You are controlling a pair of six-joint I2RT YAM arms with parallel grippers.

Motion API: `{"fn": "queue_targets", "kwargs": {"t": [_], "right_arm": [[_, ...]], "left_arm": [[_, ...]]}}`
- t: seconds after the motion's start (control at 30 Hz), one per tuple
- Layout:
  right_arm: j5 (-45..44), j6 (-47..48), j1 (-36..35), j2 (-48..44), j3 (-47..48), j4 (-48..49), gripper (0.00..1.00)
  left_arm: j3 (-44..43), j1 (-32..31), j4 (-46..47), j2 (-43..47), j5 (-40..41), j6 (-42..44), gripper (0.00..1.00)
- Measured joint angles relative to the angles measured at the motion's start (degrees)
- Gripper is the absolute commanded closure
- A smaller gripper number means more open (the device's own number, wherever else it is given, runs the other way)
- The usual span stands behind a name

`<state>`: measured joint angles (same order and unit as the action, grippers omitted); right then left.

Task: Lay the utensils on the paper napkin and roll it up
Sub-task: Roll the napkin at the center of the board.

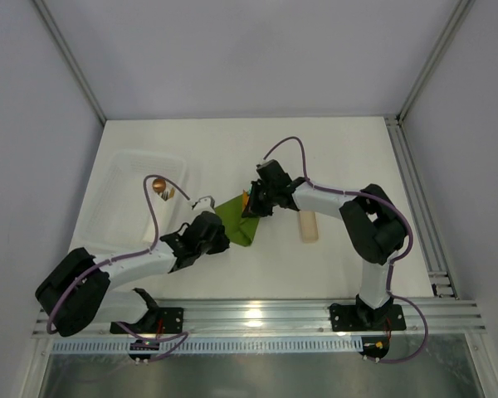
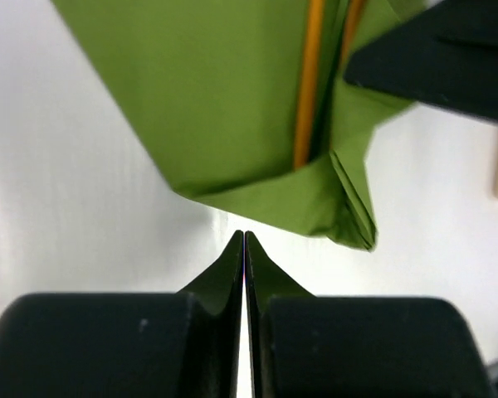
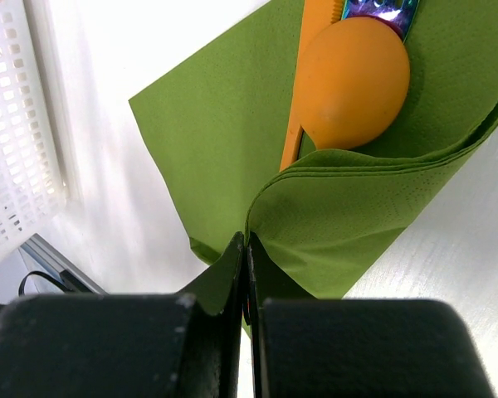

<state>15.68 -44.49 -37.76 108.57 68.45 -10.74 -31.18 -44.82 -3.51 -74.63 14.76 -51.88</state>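
The olive-green paper napkin (image 1: 236,220) lies in the middle of the table, one flap folded over the utensils. An orange spoon (image 3: 353,81) and a shiny green-purple utensil (image 3: 382,8) lie inside the fold. The orange handle (image 2: 309,83) also shows in the left wrist view. My right gripper (image 3: 247,240) is shut on the curled edge of the napkin's (image 3: 357,207) folded flap. My left gripper (image 2: 245,236) is shut with nothing in it, its tips just short of the napkin's (image 2: 224,99) near folded edge. In the top view both grippers meet at the napkin, the left (image 1: 224,240) and the right (image 1: 251,207).
A white plastic basket (image 1: 120,178) at the left holds a small brown object (image 1: 159,187); its mesh wall (image 3: 17,124) shows in the right wrist view. A small wooden block (image 1: 309,225) lies right of the napkin, under the right arm.
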Motion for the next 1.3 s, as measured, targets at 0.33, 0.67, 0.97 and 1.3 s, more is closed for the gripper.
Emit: {"fn": "queue_targets", "kwargs": {"t": [0.33,0.67,0.97,1.3], "right_arm": [[0.11,0.22,0.0,-0.02,0.0,0.0,0.96],[0.15,0.24,0.0,-0.2,0.0,-0.02,0.96],[0.17,0.22,0.0,-0.22,0.02,-0.02,0.96],[0.37,0.22,0.0,-0.24,0.02,0.0,0.96]], "left_arm": [[4.68,-2.51,14.1,2.4,-9.11,-0.9,1.0],[4.66,-2.54,20.31,-4.98,-12.26,-2.23,1.0],[4.33,-2.54,23.21,-8.07,-12.87,-2.4,1.0],[4.31,-2.54,23.93,-8.72,-12.87,-3.21,1.0]]}}
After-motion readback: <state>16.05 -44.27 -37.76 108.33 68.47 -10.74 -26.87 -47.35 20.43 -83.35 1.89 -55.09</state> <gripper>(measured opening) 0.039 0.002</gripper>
